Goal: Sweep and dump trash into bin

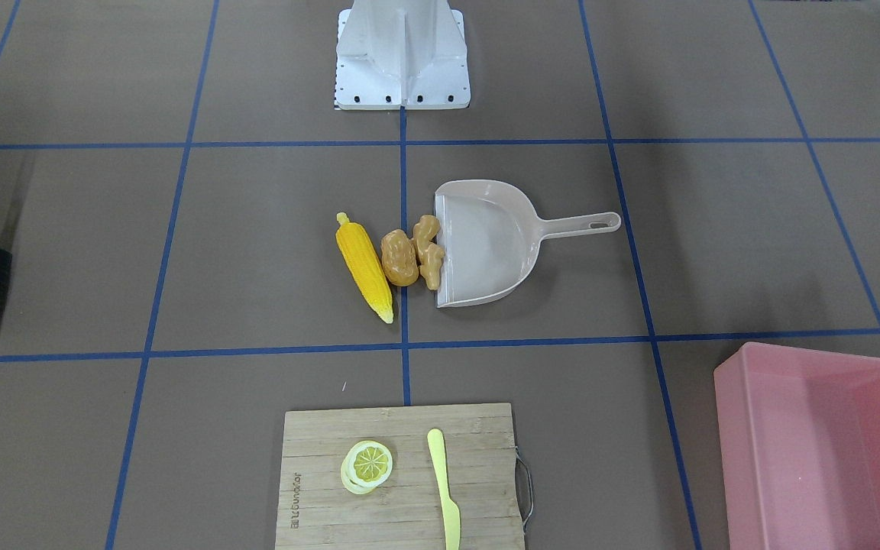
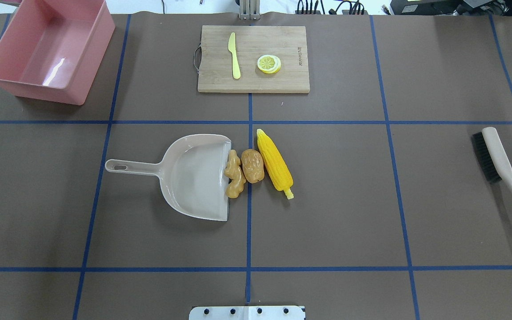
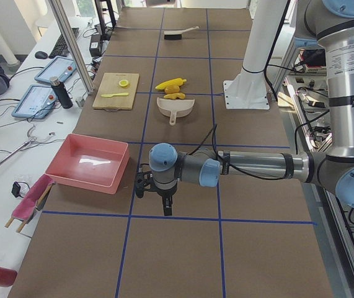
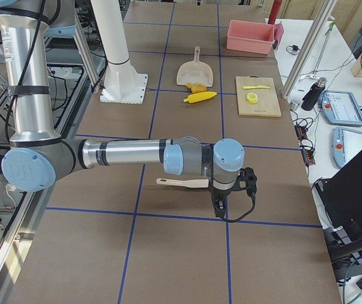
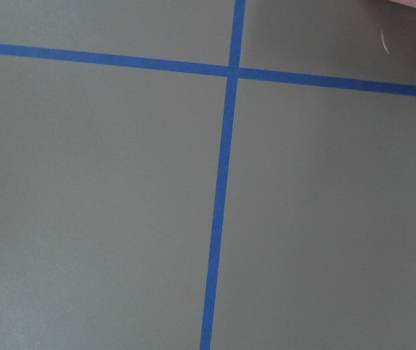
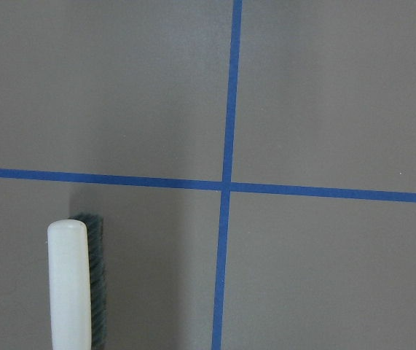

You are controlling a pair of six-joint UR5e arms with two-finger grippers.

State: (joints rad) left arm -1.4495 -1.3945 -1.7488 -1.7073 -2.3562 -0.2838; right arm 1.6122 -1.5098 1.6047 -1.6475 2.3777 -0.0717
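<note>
Table (image 2: 327, 213); left pincer (image 3: 154, 200), right pincer (image 4: 234, 197): unclear

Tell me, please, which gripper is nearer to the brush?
Right. The right gripper hangs beside the brush; the left gripper is far across the table, by the bin.

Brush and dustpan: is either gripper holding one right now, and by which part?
Neither. The brush and dustpan both lie free on the table; the left gripper and right gripper hang apart from them, nothing seen in their jaws.
</note>
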